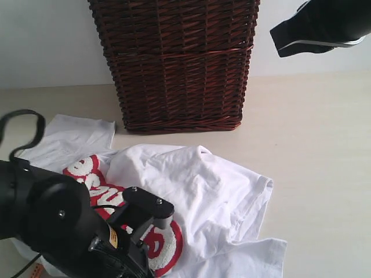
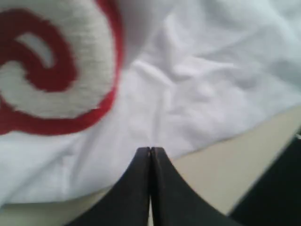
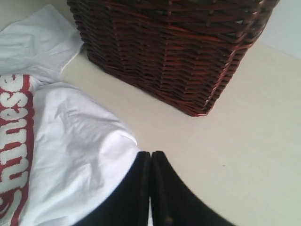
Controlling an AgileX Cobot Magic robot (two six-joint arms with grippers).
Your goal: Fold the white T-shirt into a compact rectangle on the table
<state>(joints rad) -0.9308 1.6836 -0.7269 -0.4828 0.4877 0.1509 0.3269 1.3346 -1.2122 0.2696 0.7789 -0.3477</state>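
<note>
Your left hand (image 2: pixel 150 153) and right hand (image 3: pixel 150 155) are both pressed together; white T-shirt (image 1: pixel 203 185) sits crumpled beside the wicker basket (image 1: pixel 174 63).

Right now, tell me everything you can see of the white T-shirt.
The white T-shirt lies crumpled and unfolded on the table, in front of the wicker basket. It is soft, creased white cloth with fuzzy white lettering backed in red, partly covered by a fold. One short sleeve lies flat near the basket's foot. The left gripper, shut, hangs at the shirt's edge; whether it touches cannot be told.
</note>
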